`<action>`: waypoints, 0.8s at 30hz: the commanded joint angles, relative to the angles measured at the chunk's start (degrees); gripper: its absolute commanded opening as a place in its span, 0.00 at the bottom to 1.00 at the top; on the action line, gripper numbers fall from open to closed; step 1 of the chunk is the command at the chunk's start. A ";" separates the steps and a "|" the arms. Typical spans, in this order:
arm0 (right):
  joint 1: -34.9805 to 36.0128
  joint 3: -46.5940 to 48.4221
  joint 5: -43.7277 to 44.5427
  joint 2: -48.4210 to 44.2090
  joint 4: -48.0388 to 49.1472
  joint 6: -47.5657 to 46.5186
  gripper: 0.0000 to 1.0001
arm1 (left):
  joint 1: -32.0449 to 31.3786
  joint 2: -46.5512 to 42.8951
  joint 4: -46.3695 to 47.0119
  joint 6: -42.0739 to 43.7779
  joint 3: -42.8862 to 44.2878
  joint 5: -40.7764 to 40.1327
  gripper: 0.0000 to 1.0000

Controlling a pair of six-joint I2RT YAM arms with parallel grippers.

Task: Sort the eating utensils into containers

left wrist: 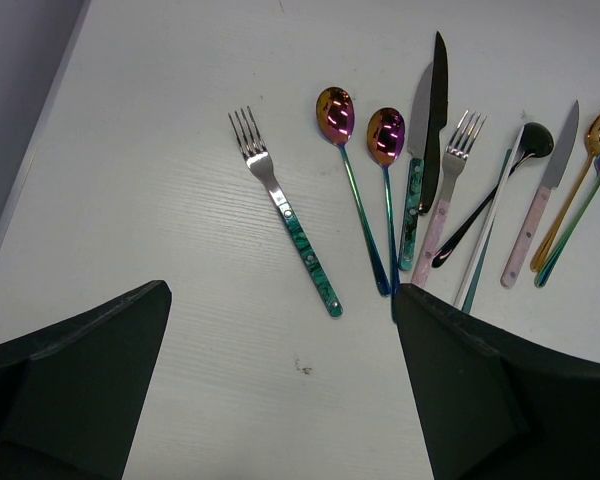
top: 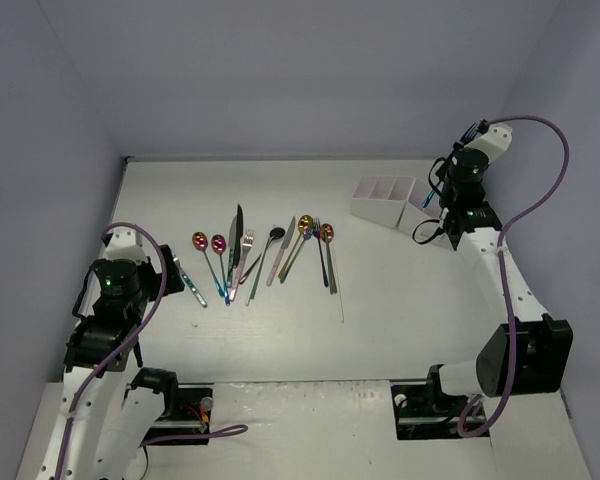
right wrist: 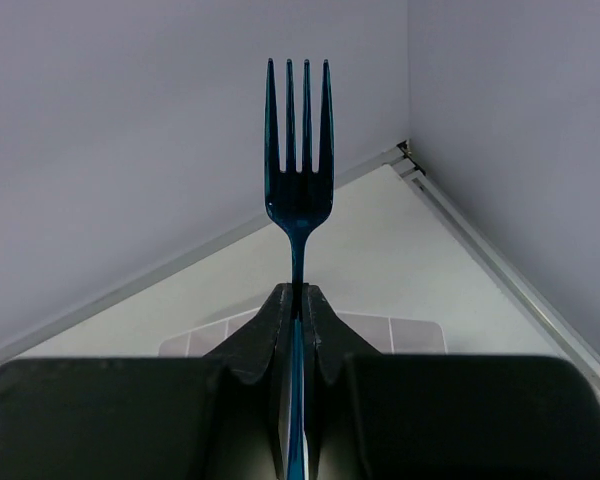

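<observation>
The right gripper [right wrist: 297, 298] pinched a blue fork [right wrist: 298, 190] by its handle, tines pointing outward. The left gripper [left wrist: 282, 295] hung wide open and empty over the table [left wrist: 130, 150].

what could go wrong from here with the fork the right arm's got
1. The right gripper pinches the blue fork by its slim handle only, so it may swivel or slip.
2. The containers have thin walls; the fork might catch a divider or nudge them.
3. The left gripper hangs open near overlapping utensils, so a grab could drag neighbours.
</observation>
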 commanded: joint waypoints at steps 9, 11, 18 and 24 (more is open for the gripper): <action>-2.83 3.87 -1.43 14.13 23.85 -6.57 0.00 | -0.06 0.69 3.69 0.29 0.30 -0.97 0.93; -2.88 4.64 -2.73 16.14 23.96 -7.69 0.00 | -0.06 0.86 3.69 0.29 0.35 -0.91 0.93; -2.87 2.96 -7.19 21.19 25.30 -8.91 0.00 | -0.12 0.96 3.70 0.29 0.35 -0.82 0.93; -2.29 -0.58 -9.14 21.72 25.47 -8.44 0.00 | -0.03 1.07 3.78 0.37 0.35 -0.47 0.93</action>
